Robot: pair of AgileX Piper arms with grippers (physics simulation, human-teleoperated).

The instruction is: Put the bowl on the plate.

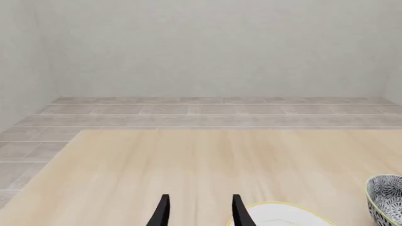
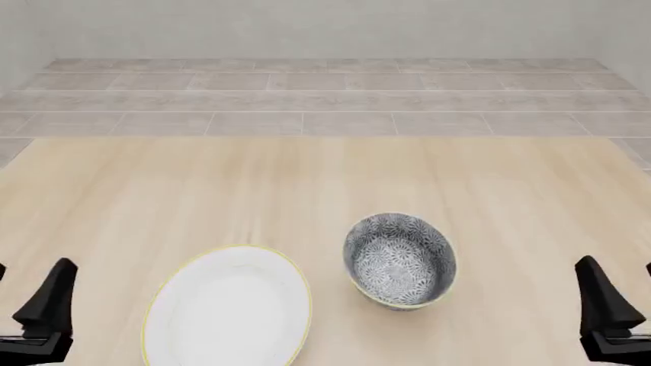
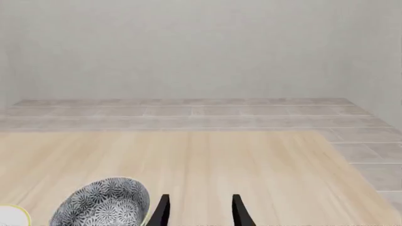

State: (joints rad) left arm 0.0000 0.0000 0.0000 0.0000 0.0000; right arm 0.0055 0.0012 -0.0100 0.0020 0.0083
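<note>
The bowl (image 2: pixel 400 260), grey-and-white floral with a gold rim, stands upright on the wooden table (image 2: pixel 305 183) right of centre. Just left of it, apart, lies the white gold-rimmed plate (image 2: pixel 228 308) near the front edge. My left gripper (image 2: pixel 30 305) sits at the front left corner, open and holding nothing, well left of the plate. At the front right corner my right gripper (image 2: pixel 620 305) is open too, to the right of the bowl. The left wrist view shows the left gripper (image 1: pixel 198 212), plate (image 1: pixel 283 214) and bowl (image 1: pixel 386 197); the right wrist view shows the right gripper (image 3: pixel 198 212) and bowl (image 3: pixel 103 202).
A tiled floor (image 2: pixel 325 99) and pale walls lie beyond the table's far edge. Bare wood stretches behind the bowl and plate.
</note>
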